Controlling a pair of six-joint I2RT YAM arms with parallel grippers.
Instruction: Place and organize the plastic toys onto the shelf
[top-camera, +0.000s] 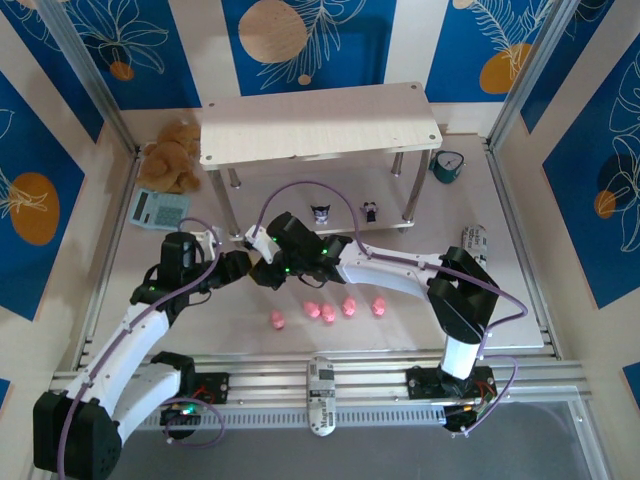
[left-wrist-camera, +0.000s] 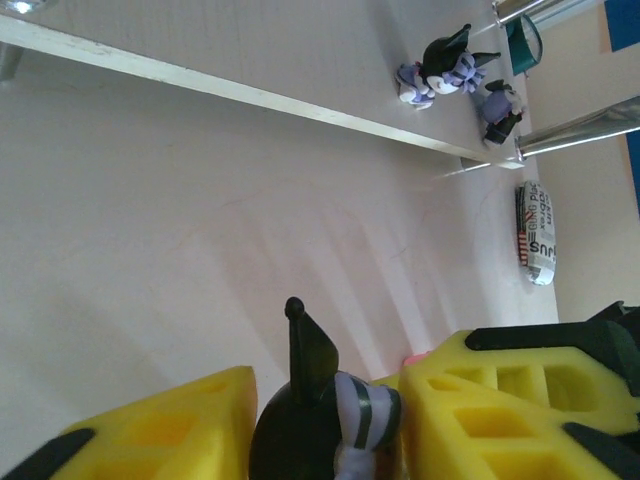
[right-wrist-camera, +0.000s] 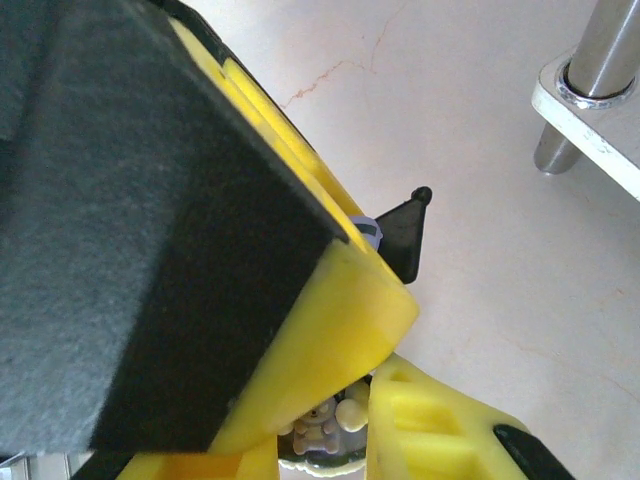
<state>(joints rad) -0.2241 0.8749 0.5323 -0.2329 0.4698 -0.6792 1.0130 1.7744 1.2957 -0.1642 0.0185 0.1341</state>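
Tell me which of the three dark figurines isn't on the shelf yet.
The dark figurine between the left end effector's yellow fingers, in front of the shelf. The other two stand together on its lower board.

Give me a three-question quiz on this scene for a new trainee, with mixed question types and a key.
1. How many dark figurines stand on the lower board of the shelf?
2. True or false: the pink pigs lie on the shelf's top board.
3. In the left wrist view, what sits between the fingers of the left gripper?
A. a pink pig
B. a dark pointed-eared figurine
C. a teal clock

Key
1. Two, side by side.
2. False: they lie in a loose row on the table, in front of the shelf.
3. B.
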